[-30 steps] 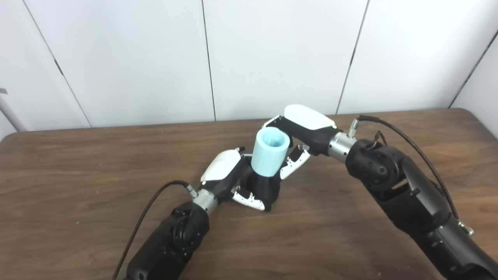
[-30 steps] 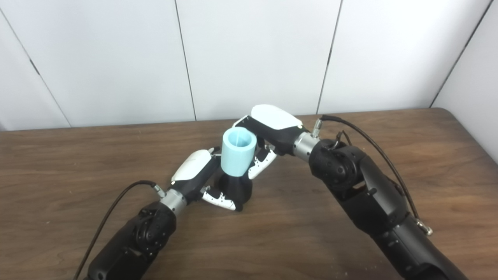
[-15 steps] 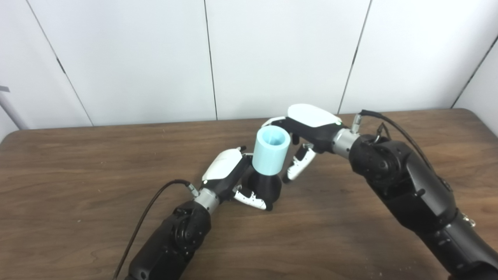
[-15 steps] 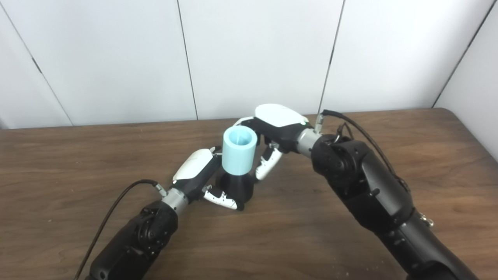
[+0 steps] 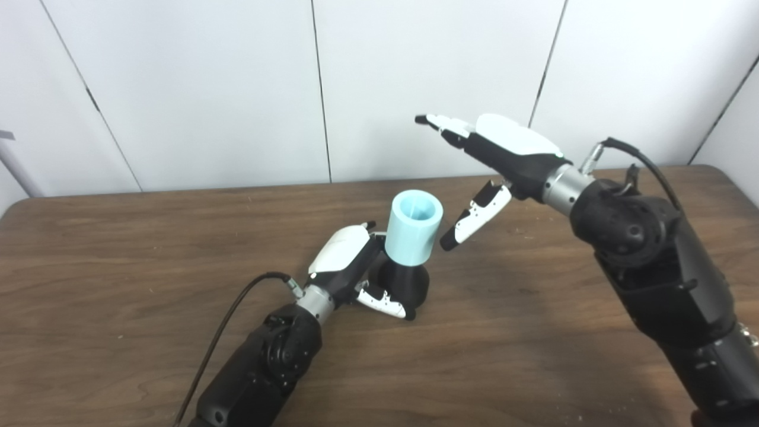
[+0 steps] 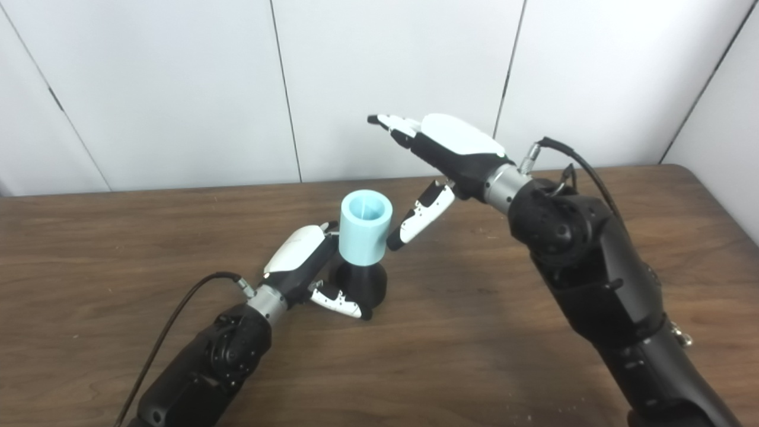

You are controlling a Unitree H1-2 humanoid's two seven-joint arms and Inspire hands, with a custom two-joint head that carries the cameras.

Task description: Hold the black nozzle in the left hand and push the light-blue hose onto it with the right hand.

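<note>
The black nozzle [image 5: 404, 283] stands upright on the brown table near its middle, wide base down. The light-blue hose [image 5: 413, 235], a short open-topped tube, sits on top of the nozzle. My left hand [image 5: 350, 267] is shut on the nozzle's base from the left, with its thumb across the front. My right hand [image 5: 492, 160] hovers above and to the right of the hose, open, fingers stretched out and thumb pointing down toward the hose without touching it.
The brown wooden table [image 5: 118, 249] reaches to a white panelled wall at the back. Its right rear corner [image 5: 717, 172] is rounded. A black cable [image 5: 225, 320] trails from my left wrist, another [image 5: 640, 163] loops off my right wrist.
My right hand has moved away from the light-blue hose, opened and risen up and to the right. The hose stays on the nozzle. My left hand keeps its hold.
</note>
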